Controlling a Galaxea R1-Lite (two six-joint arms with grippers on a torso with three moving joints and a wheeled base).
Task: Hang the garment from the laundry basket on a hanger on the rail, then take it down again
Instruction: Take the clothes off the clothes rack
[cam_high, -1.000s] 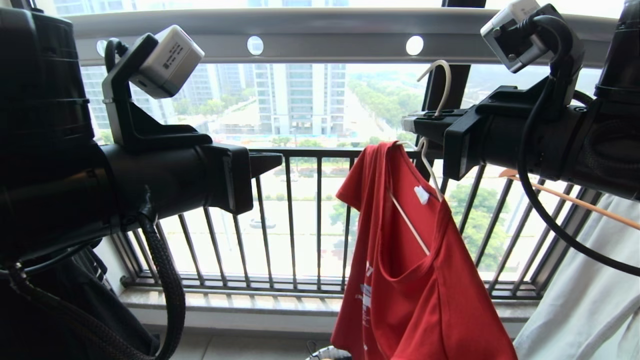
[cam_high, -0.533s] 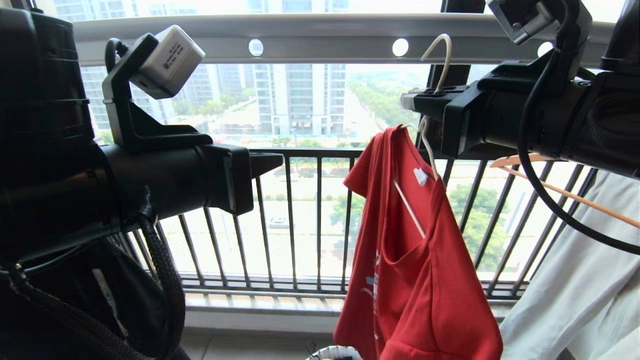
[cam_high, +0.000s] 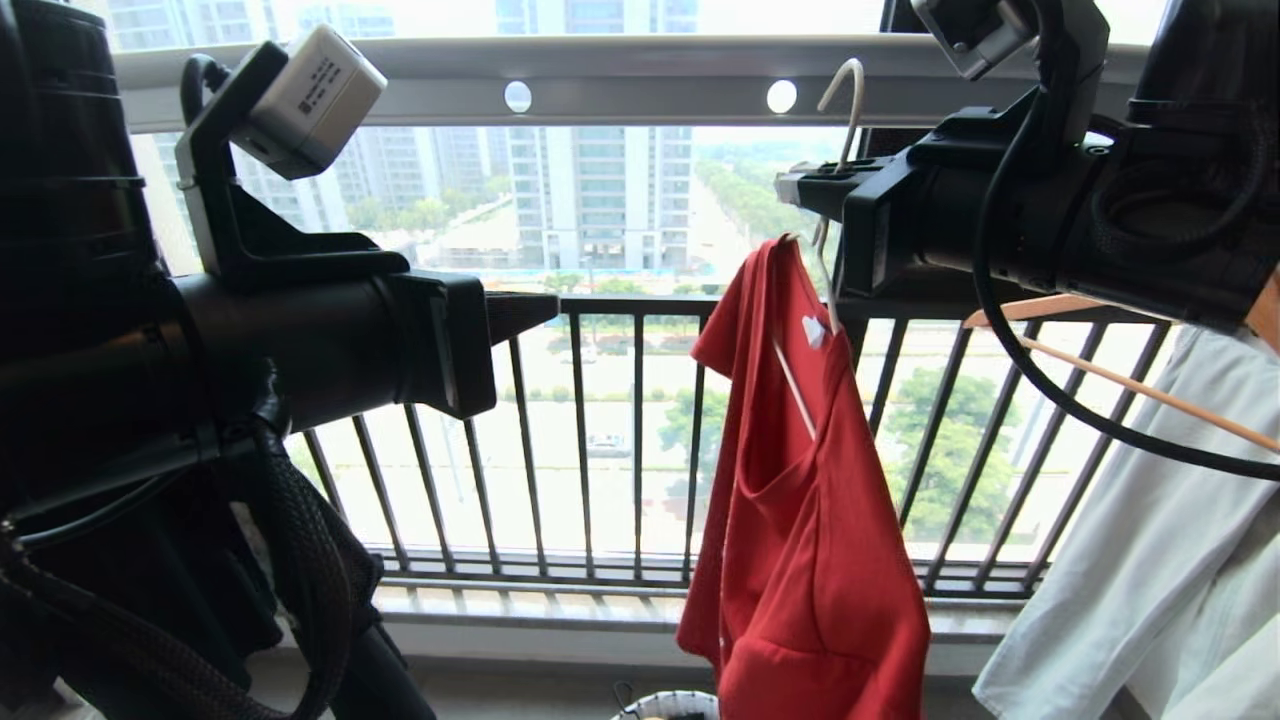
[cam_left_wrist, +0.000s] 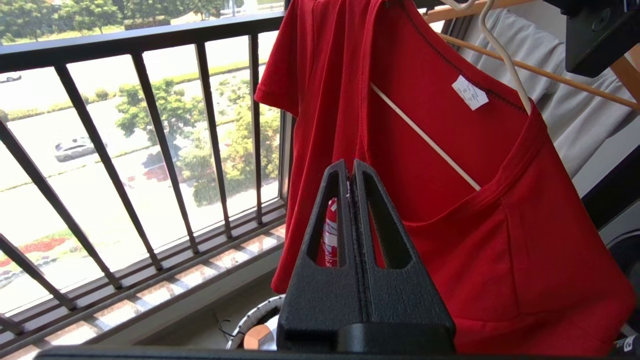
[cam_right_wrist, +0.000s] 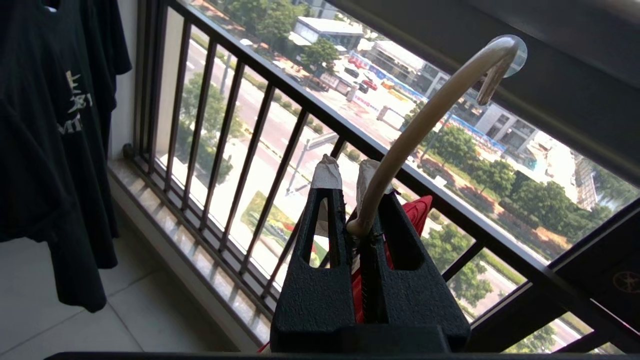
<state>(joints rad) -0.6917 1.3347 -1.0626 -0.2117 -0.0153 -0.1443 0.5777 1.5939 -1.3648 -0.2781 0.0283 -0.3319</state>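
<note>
The red T-shirt (cam_high: 810, 520) hangs from a thin white hanger (cam_high: 838, 110) whose neck is clamped in the right gripper (cam_high: 812, 182). In the right wrist view the two black fingers (cam_right_wrist: 330, 235) are pressed onto the white wire just below its curve, and the hook bends up and away from the taped fingertips toward the underside of the grey rail (cam_high: 620, 85). From the head view the hook's tip stands in front of the rail's face, close to one of the round holes; whether it touches the rail cannot be told. The shirt drops directly below this gripper, its neckline open, a small white label (cam_left_wrist: 470, 93) inside the collar, and one white arm of the hanger slanting across the opening.

The left gripper (cam_left_wrist: 351, 172) is held level on the left, well apart from the hanger, its fingers shut together with nothing between them. It points toward the shirt's upper part, and red cloth fills the view behind the tips.

At the floor, under the shirt's hem, the rim of the white laundry basket (cam_high: 672, 702) just shows; what lies inside cannot be told.

Behind everything runs the dark barred railing (cam_high: 600, 440). A pale garment (cam_high: 1140, 560) on a wooden hanger (cam_high: 1120, 380) hangs to the right, and a black shirt (cam_right_wrist: 45, 135) hangs at the left.
</note>
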